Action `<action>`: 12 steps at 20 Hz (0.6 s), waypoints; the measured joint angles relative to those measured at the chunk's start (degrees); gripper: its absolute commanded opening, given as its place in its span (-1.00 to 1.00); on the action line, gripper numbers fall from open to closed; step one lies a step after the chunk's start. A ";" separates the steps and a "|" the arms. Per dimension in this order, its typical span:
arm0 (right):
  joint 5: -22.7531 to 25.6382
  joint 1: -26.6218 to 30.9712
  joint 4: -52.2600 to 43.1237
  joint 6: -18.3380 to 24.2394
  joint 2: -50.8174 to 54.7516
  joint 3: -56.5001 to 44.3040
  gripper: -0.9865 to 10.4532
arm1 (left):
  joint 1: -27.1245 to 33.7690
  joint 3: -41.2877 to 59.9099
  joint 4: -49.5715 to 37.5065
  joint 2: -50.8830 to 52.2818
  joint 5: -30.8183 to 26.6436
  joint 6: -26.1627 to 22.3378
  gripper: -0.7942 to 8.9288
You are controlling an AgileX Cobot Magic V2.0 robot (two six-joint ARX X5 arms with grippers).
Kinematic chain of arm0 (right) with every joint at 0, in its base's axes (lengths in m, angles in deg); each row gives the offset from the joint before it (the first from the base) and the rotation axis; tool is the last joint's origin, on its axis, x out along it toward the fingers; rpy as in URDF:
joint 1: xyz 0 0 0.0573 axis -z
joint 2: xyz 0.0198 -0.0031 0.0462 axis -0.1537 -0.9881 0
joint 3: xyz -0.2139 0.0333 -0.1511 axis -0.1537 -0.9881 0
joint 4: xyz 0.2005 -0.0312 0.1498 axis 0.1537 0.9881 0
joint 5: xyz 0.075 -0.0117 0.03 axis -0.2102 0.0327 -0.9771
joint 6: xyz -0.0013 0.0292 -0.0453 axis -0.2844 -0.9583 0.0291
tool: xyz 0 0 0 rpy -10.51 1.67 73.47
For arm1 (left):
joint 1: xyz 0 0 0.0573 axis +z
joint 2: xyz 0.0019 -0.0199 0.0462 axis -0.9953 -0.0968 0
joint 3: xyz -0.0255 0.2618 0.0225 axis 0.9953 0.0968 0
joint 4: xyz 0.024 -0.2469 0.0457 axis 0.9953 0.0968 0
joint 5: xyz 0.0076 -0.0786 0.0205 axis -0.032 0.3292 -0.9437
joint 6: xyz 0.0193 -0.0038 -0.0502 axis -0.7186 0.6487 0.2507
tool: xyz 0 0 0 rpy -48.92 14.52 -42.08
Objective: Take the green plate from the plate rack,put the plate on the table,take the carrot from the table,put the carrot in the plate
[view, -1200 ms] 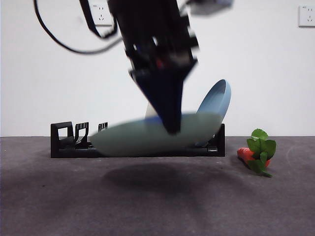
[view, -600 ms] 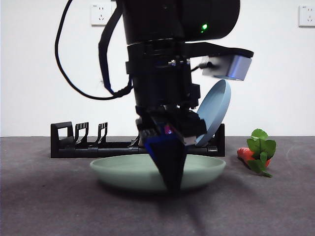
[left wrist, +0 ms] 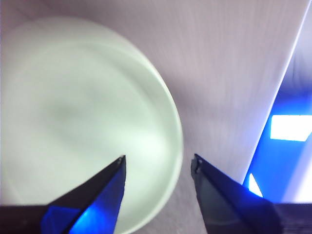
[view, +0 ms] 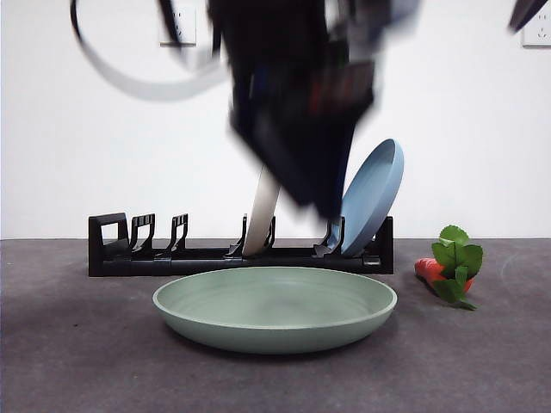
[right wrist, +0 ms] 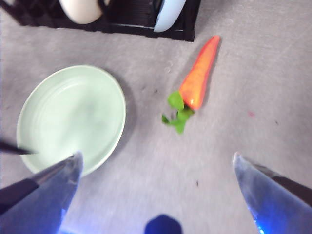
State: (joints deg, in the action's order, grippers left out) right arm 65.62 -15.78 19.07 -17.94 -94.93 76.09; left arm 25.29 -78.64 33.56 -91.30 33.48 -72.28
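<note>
While its two jaws stand apart with nothing between them, the left gripper [left wrist: 157, 165] hangs above the rim of the green plate [view: 275, 308]. In the front view this arm is only a dark blur over the plate. The plate lies flat on the table [view: 77, 361], just in front of the plate rack [view: 215, 254]; it is pale sage green, round and shallow, with a raised rim. The right gripper [right wrist: 157, 165] is also spread wide and empty, high above the table. The carrot [right wrist: 199, 75] lies near the rack's end, beside the plate but not touching it, its green leaves toward the table's near edge. A cream plate [view: 261, 211] and a blue plate [view: 374, 194] lean in the rack, partly hidden by the blurred arm.
</note>
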 measured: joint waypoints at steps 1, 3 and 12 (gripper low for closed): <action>0.02 -0.74 -1.84 -0.50 -2.80 0.00 0.32 | -0.02 -2.67 0.90 3.17 0.13 2.03 -0.37; 0.02 -2.25 -5.49 -1.25 -8.15 0.00 0.32 | -0.02 -6.82 2.32 8.55 0.17 5.64 -0.37; 8.33 -6.19 -22.88 -3.93 -33.90 0.00 0.30 | -0.02 -16.02 4.55 29.79 0.09 12.92 -0.37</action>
State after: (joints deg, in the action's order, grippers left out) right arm 73.95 -21.97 -3.82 -21.88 -128.83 76.09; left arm 25.27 -94.66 38.10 -61.51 33.56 -59.36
